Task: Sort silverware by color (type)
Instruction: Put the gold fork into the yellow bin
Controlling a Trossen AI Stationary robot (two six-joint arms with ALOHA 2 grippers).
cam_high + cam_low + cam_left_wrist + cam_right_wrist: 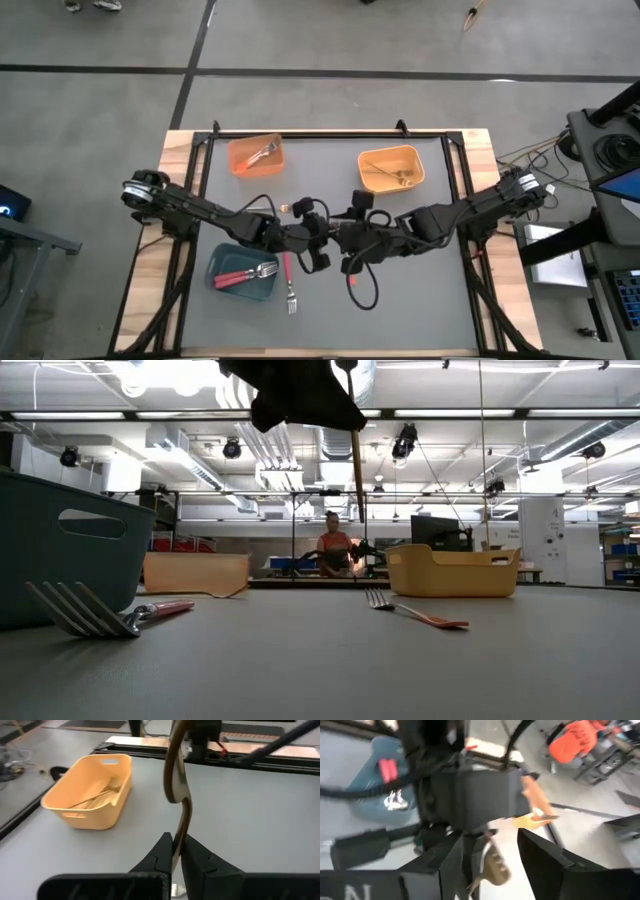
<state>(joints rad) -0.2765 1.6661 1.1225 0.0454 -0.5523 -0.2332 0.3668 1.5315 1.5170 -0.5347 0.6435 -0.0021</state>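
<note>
Bench, low view, nearest first. Red-handled fork (110, 618) lies flat at lower left, tines toward the camera, just beside the teal bin (60, 550). In the high view two more red forks (236, 278) lie inside that bin, at lower left.

Orange-handled fork (420, 615) lies right of centre, farther back and well apart from the red one.

Mid-bench, both arms meet at centre frame in the high view. Left pincer (175, 845) is clenched on a gold utensil (176, 780), which stands roughly upright off the bench (which end is gripped, cannot tell). Right pincer (492, 837) is released, fingers spread wide either side of the same piece, not touching it as far as can be seen.

Beyond, orange bin (240, 165) at upper left holds one orange fork (262, 153). Yellow bin (392, 149) at upper right holds gold forks (385, 172).

Far background, low view centre: a person (335, 550) in an orange top.
</note>
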